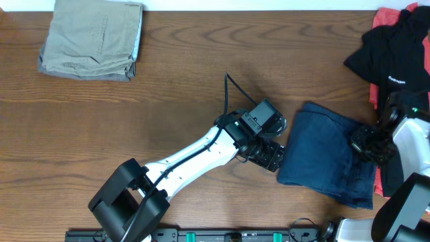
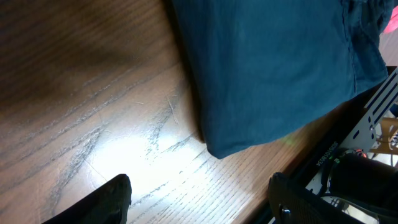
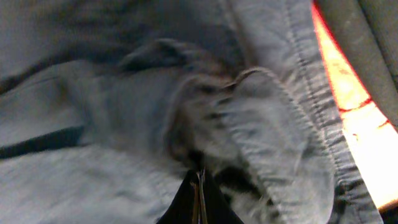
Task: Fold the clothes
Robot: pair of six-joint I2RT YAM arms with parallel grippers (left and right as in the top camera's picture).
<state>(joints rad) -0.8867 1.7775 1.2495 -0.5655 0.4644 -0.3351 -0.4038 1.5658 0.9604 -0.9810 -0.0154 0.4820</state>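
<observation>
Overhead: garment (image 1: 329, 158) lies right of centre on the table (image 1: 134, 121); left pincer (image 1: 274, 158) at its left edge, right pincer (image 1: 366, 142) on its right edge. Left wrist: fingers (image 2: 109, 200) wide, poised beside the garment's corner, likely to steady it. Right wrist: pincer closed on a bunched fold, apparently for lifting.

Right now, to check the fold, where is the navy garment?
The navy garment lies at the table's right in the overhead view, between the left gripper and the right gripper, which pinches its right edge.
</observation>
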